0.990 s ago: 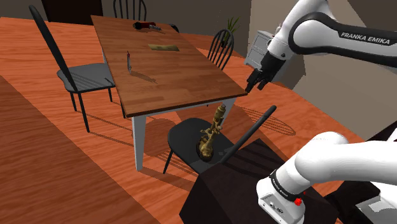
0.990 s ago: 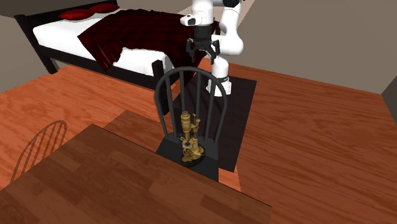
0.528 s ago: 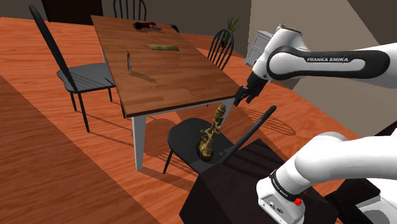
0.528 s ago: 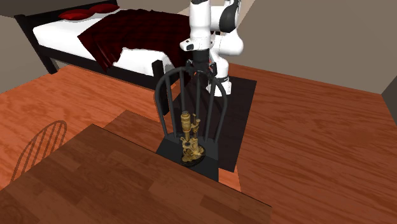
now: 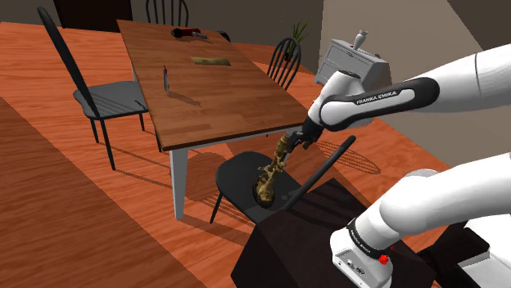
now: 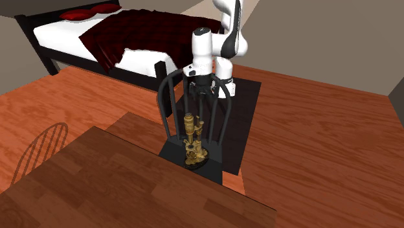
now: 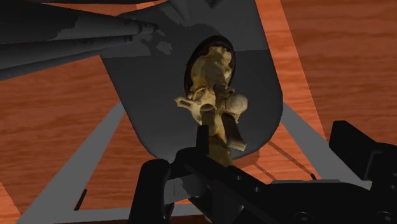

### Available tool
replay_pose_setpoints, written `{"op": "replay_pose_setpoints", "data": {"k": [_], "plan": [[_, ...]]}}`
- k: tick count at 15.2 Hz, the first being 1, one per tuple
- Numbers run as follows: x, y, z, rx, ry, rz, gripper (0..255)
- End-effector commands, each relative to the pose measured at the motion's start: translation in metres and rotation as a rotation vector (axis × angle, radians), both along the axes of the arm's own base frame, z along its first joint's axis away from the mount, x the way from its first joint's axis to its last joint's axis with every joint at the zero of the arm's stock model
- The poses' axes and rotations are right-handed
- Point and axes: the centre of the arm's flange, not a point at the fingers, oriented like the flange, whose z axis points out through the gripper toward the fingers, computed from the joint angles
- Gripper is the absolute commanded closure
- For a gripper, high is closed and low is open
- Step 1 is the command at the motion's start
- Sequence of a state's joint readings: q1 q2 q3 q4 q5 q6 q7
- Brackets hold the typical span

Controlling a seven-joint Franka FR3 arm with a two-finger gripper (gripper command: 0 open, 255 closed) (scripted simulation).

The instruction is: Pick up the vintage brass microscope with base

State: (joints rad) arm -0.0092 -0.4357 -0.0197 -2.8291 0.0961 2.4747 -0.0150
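Microscope (image 5: 273,170) stands upright on its base on the black chair (image 5: 237,176) seat, right below the claw (image 5: 296,141), with the desk (image 5: 213,90) edge just beyond it, so a top-down approach past the backrest looks like the only clean way in. Claw is released, fingers spread and clear of the brass tube top, likely set to straddle it. Only readable writing: "FRANKA EMIKA" on the arm link (image 5: 381,96) behind the claw
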Motion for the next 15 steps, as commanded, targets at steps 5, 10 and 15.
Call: {"op": "replay_pose_setpoints", "data": {"k": [5, 10, 15], "plan": [[0.015, -0.001, -0.079, 0.007, -0.009, -0.029, 0], [0.018, -0.001, -0.111, 0.008, -0.01, -0.035, 0], [0.018, -0.001, -0.135, 0.008, -0.01, -0.035, 0]]}}
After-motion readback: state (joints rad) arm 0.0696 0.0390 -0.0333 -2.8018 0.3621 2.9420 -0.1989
